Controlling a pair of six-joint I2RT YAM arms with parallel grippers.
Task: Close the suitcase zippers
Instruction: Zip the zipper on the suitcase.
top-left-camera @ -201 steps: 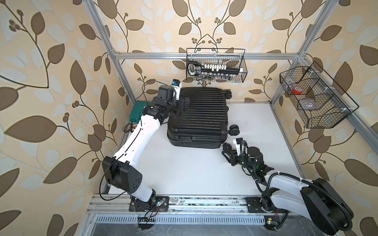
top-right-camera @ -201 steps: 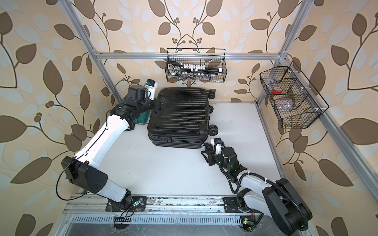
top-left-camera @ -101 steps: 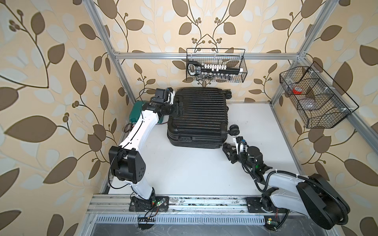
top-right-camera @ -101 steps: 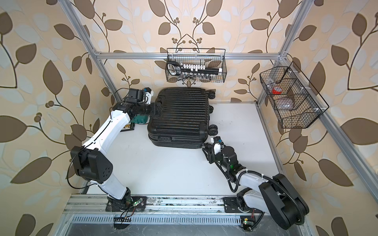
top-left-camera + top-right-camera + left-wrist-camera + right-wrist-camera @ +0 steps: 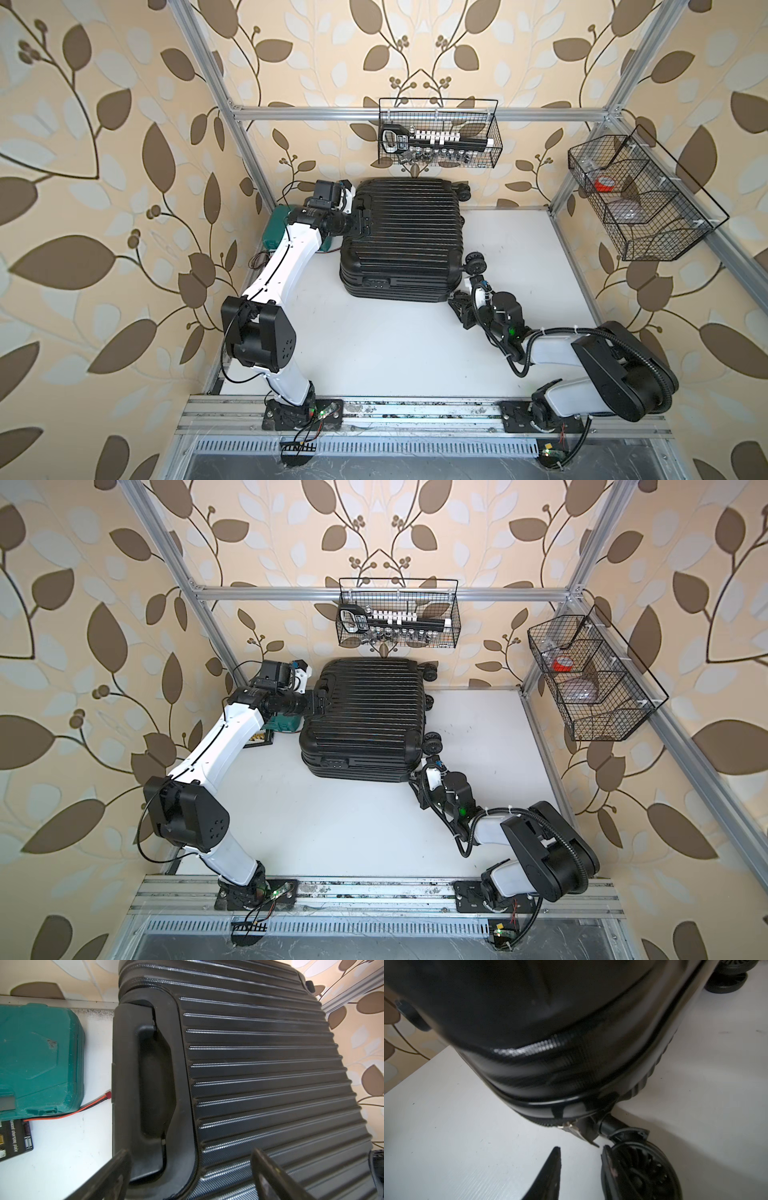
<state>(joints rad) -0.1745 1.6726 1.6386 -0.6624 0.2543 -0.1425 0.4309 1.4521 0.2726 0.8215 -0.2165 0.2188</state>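
Jaws of the right gripper (image 5: 581, 1157) are seen narrowly parted, empty, lower centre, just before the zipper pull (image 5: 577, 1131); the left gripper (image 5: 189, 1153) (spread wide, empty) is held over the suitcase (image 5: 259, 1064).

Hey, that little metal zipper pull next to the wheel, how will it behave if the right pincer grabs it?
The pull dangles loose, so it will probably swing away rather than stay stiff. It looks like thin, shiny metal, so it is likely slippery in the right pincer. Tugging may slide the suitcase on the smooth table.
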